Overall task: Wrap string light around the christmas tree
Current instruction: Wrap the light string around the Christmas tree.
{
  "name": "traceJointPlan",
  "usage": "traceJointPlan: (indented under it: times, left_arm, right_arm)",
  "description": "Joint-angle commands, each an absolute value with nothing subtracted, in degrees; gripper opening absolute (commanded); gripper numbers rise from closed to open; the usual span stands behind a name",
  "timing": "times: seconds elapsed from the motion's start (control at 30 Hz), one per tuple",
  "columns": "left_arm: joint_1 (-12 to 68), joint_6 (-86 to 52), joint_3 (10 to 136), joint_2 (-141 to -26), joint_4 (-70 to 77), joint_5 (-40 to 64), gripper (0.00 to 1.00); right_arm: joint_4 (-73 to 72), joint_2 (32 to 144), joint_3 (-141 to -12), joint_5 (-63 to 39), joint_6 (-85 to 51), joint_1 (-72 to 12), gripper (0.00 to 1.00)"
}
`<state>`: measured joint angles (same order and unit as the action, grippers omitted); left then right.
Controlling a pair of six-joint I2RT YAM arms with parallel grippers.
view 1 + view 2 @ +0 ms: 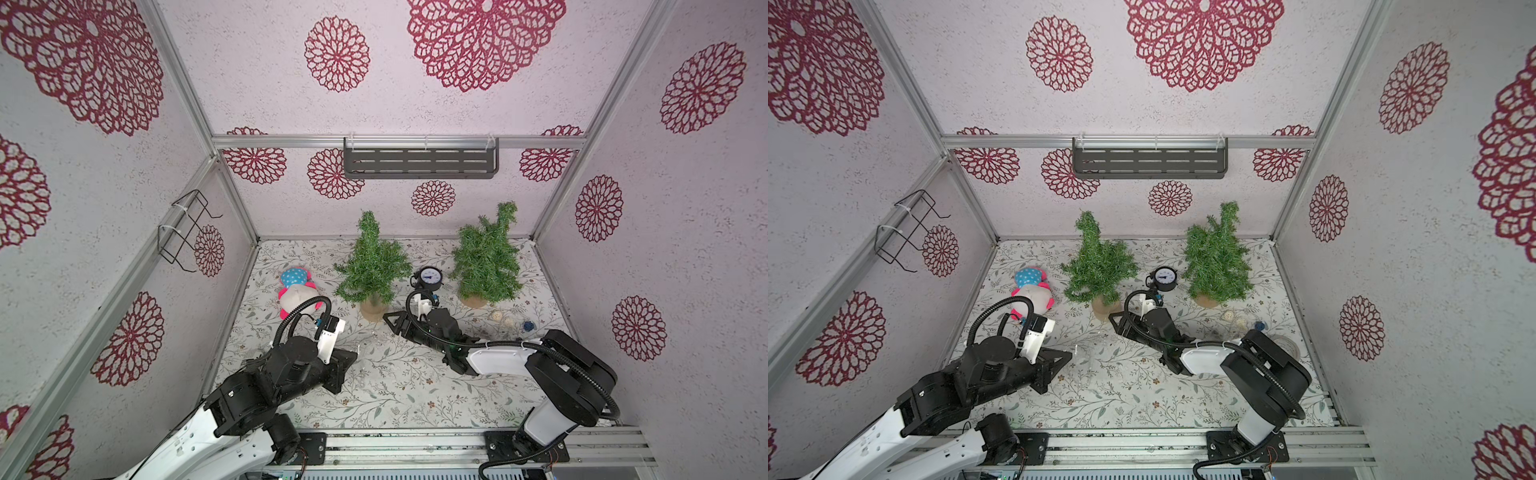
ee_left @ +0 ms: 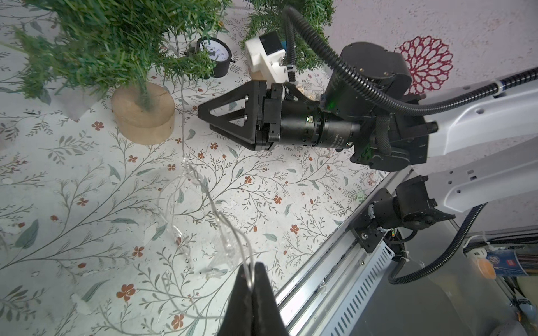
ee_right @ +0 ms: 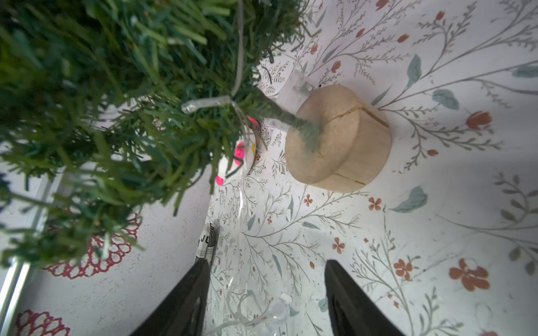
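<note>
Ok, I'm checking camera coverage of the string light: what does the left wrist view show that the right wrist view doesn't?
Only the left wrist view: the left gripper shut on the string light, the right gripper seen from the side, and a dial gauge.
Only the right wrist view: the right gripper's jaws standing open, a bulb lodged in the branches, and a pink plush toy glimpsed past them.
Both: the tree, its wooden base, and the string light's slack lying on the floral table cover.

Plush toy (image 1: 1032, 291) nr christmas tree (image 1: 1098, 266)
</note>
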<state>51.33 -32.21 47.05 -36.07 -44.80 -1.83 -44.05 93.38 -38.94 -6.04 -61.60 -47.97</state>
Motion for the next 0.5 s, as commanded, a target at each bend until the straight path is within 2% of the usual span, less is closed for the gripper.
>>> traceJointPlan:
  times: [0.0,0.17,0.37,0.47]
  left_arm:
    - [50.8,-30.8,48.1,-36.5,-43.2,-0.8,0.0]
    - [50.8,-30.6,48.0,-36.2,-43.5,-0.6,0.0]
    - [51.2,-31.5,46.1,-40.0,-37.9,3.9,0.0]
    - [52.5,-31.2,46.2,-44.1,-34.3,7.1,0.0]
  right_arm:
    - [-49.3,96.4,-42.3,-6.0,-63.6,-48.3,0.58]
    - [-55.1,102.6,-45.9,-7.0,-67.5,-48.9,0.46]
    - [-57.3,103.9,-46.4,-4.9,-68.9,-48.7,0.11]
    - [-58.8,103.3,-45.2,-2.3,-69.8,-48.4,0.0]
